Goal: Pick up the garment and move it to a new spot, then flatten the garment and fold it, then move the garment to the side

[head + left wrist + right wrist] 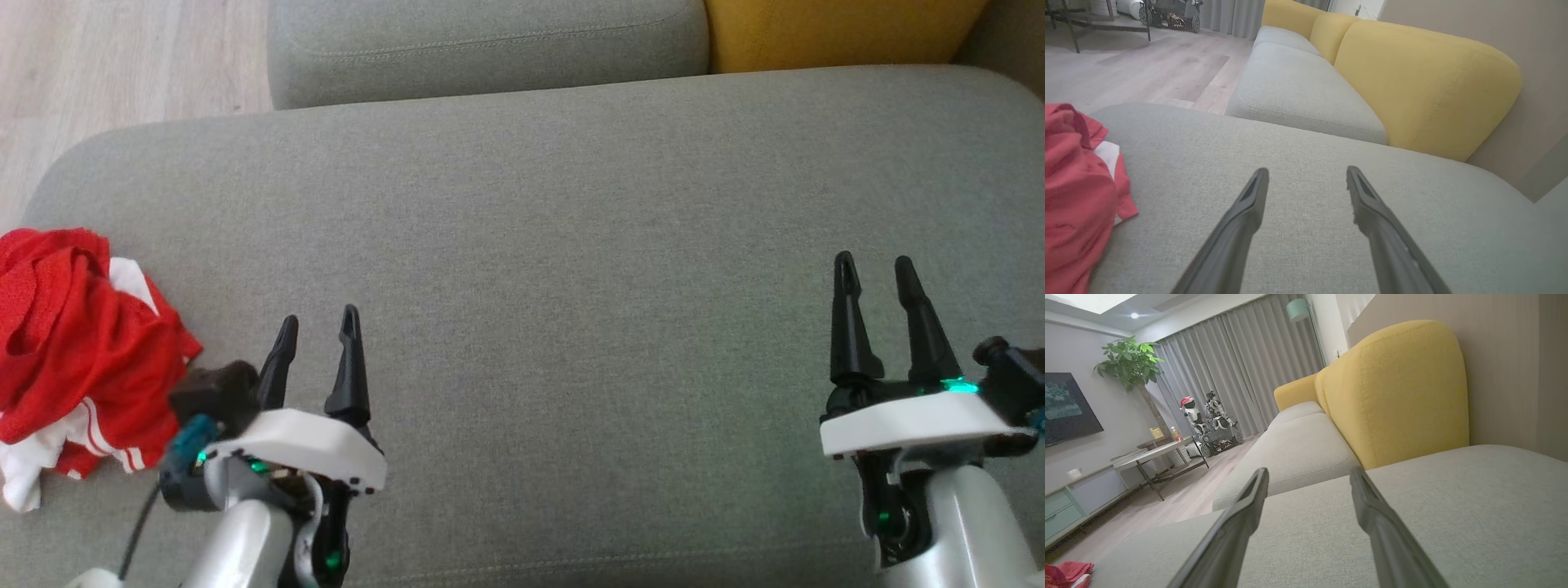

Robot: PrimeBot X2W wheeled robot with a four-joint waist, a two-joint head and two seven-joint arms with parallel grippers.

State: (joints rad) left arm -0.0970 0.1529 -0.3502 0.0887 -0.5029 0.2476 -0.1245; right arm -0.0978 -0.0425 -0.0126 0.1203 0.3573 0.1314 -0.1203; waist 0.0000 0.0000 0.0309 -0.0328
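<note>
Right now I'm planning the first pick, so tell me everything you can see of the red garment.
The red garment is a crumpled heap of mesh-looking fabric with white panels and white stripes near one hem. It lies at the left end of the grey sofa cushion, cut off by the head view's edge. The open left gripper stands to its right, not gripping it.

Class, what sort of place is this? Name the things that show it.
Probably a home living room: a grey sofa with yellow back cushions, a low cabinet along the wall, and a potted tree beside long curtains.
</note>
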